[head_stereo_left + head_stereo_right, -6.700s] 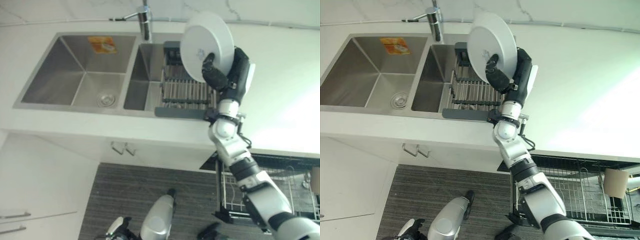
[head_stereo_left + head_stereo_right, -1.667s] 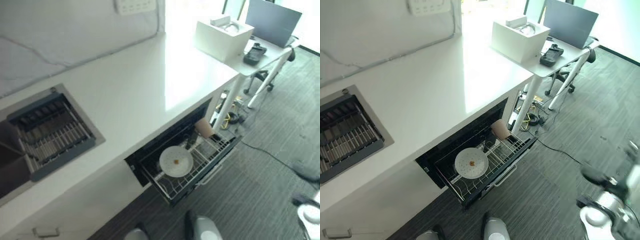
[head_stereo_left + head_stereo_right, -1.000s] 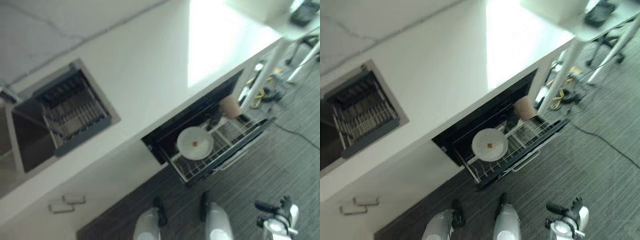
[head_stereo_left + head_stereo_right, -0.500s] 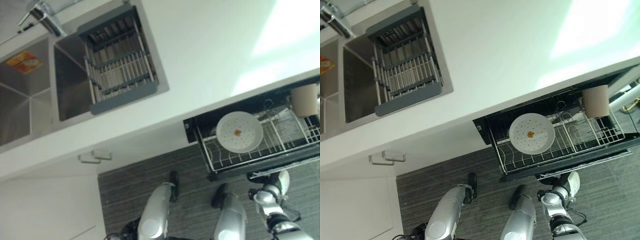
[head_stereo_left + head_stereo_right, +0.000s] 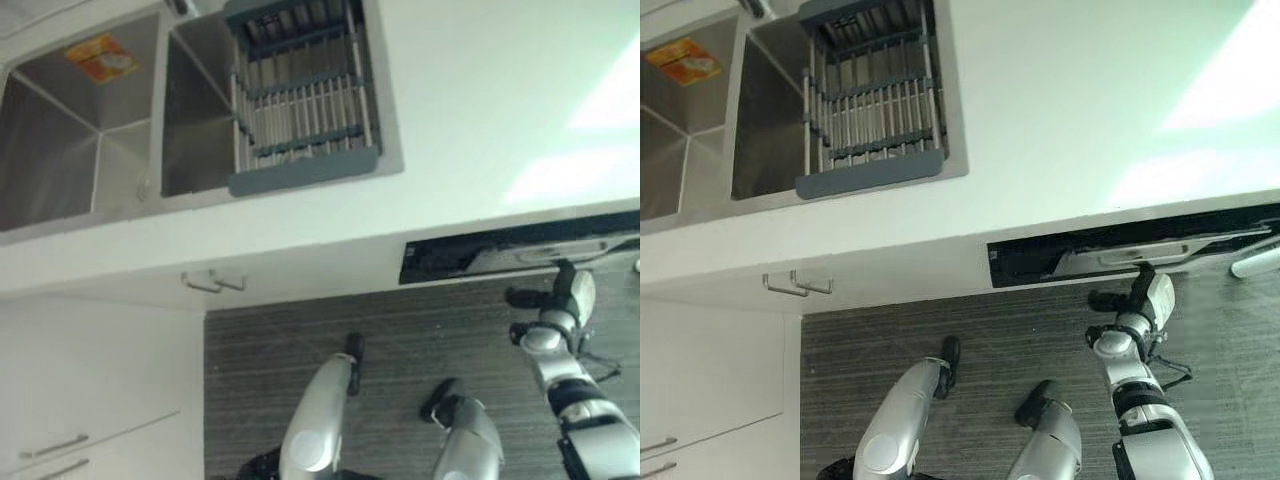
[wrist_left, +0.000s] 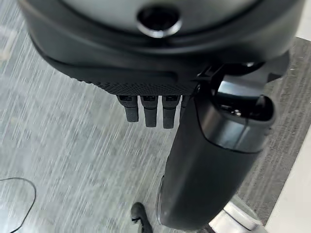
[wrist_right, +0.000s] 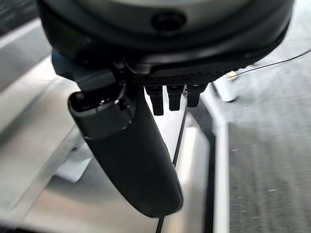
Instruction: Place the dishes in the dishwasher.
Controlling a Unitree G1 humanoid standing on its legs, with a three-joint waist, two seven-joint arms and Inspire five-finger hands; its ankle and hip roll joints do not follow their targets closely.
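A white bench (image 5: 1060,90) runs across the scene from above, with a dark slot under its front edge where the dishwasher (image 5: 1120,255) sits, its drawer pushed almost fully in. The dishes inside cannot be seen; a pale strip of the drawer front (image 5: 1140,258) shows in the slot.

The right hand (image 5: 1145,295) is raised in front of that slot, just below the drawer front and very near it; whether it touches cannot be told. In the right wrist view, the hand (image 7: 170,73) has its fingers (image 7: 175,99) straight and short in a row, the thumb (image 7: 129,155) sticking out long beside them, and nothing is held. Past the fingers lie the pale drawer front and a strip of grey floor (image 7: 267,160).

Well away from the right hand, to its far side along the bench, a double sink (image 5: 90,130) is set in, with a dark draining rack (image 5: 300,100) over one basin. Below the sink are white cupboard doors with a metal handle (image 5: 212,283).

The left hand (image 6: 155,63) hangs over striped grey floor (image 6: 73,160), fingers (image 6: 150,109) straight, holding nothing.
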